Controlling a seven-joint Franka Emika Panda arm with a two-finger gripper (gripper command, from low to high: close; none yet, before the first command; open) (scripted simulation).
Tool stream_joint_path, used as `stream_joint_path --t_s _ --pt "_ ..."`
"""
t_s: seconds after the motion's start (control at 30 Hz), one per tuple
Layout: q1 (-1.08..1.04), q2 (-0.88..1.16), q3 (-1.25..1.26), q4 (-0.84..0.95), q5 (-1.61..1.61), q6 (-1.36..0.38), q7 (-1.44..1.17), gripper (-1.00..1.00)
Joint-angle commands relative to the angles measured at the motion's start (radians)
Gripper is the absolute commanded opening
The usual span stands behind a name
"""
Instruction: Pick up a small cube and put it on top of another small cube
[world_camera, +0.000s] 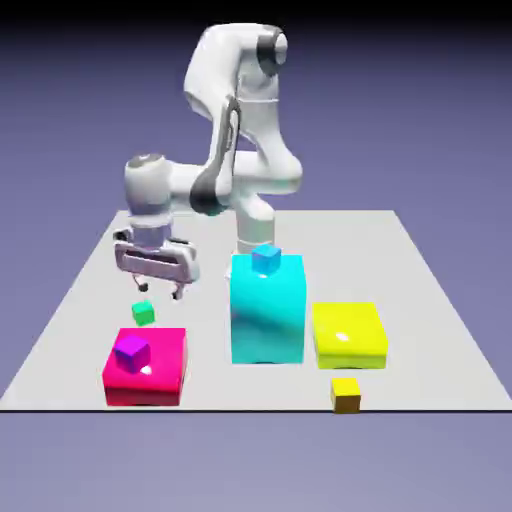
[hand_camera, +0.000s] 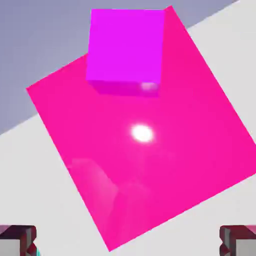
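The tiny green cube (world_camera: 143, 313) shows on the table just behind the flat magenta block (world_camera: 155, 382), a little below my fingertips and not between them. It is out of the hand view. The tiny purple cube (world_camera: 132, 351) rests on the magenta block's top, toward the exterior view's left. In the hand view the purple cube (hand_camera: 125, 50) stands large at the top, on the magenta block (hand_camera: 150, 165). My gripper (world_camera: 157, 291) hangs above and behind the block, open. Its grey fingertips (hand_camera: 17, 240) sit far apart with nothing between them.
A tall cyan block (world_camera: 267, 312) stands to the exterior view's right of the magenta block, with a small blue cube (world_camera: 266, 258) on top. Further right lie a flat yellow block (world_camera: 348, 335) and a small yellow cube (world_camera: 346, 394) near the table's front edge.
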Motion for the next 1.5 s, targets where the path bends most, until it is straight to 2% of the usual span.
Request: stream_joint_path --t_s 0.0,0.3,0.47,0.5,0.67,1.27,1.4,1.43,1.47 --pt "-0.020 0.036 -0.018 0.019 0.009 -0.037 -0.002 0.00" --pt "-0.187 0.344 -0.166 0.179 0.081 -0.353 -0.018 0.00" --pt "-0.213 0.464 -0.106 0.123 0.165 -0.189 -0.074 0.00" --pt "-0.213 0.464 -0.106 0.123 0.165 -0.189 -0.074 -1.00" --pt "-0.183 0.344 -0.167 0.185 0.087 -0.356 -0.008 -1.00" --pt "0.099 0.392 -0.221 0.651 0.527 -0.621 0.775 -1.00" --pt "0.133 0.456 -0.183 0.594 0.614 -0.506 0.755 -1.00" --pt "0.133 0.456 -0.183 0.594 0.614 -0.506 0.755 1.00" --pt "0.133 0.456 -0.183 0.594 0.614 -0.506 0.755 1.00"
